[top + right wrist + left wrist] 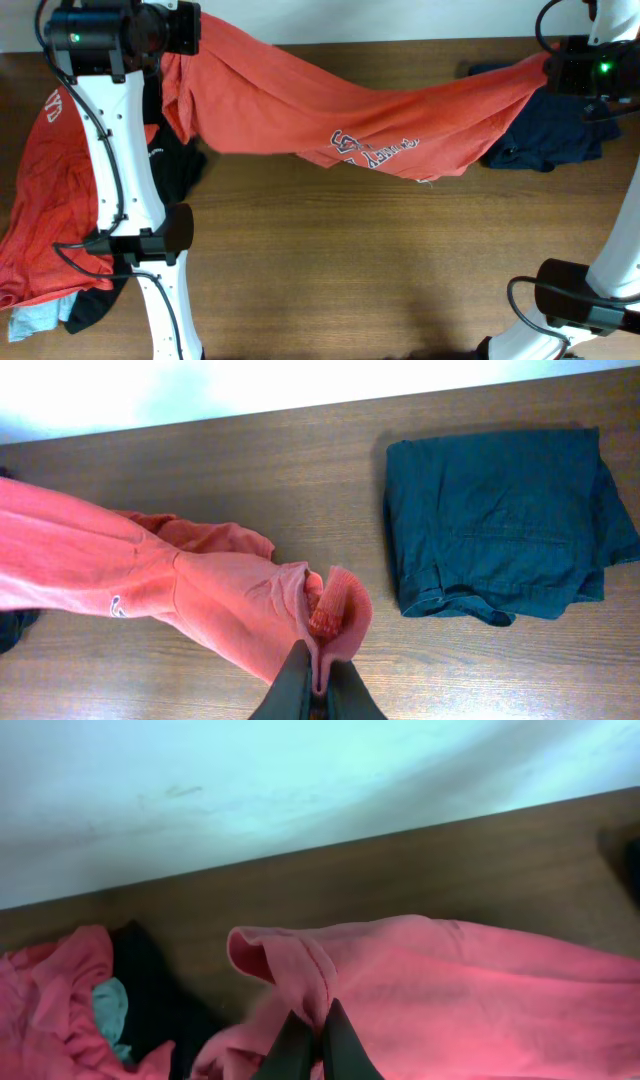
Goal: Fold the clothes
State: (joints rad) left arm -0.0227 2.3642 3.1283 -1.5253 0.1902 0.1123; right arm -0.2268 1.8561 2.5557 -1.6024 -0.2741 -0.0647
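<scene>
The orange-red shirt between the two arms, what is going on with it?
The two arms hold one orange-red T-shirt stretched between them over the table. The left pincer is shut on one end, the right pincer on the other. A folded navy garment lies at the right, and a heap of unfolded clothes sits at the left.

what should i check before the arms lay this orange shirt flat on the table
1. Left gripper shut on orange shirt: ok.
2. Right gripper shut on its other end: ok.
3. Shirt spread without bunching: not ok, gathered at both ends.
4. Bare table in front of shirt: ok.
5. Shirt apart from folded navy garment: ok, gap in right wrist view.
6. Shirt free of left pile: cannot tell.
</scene>
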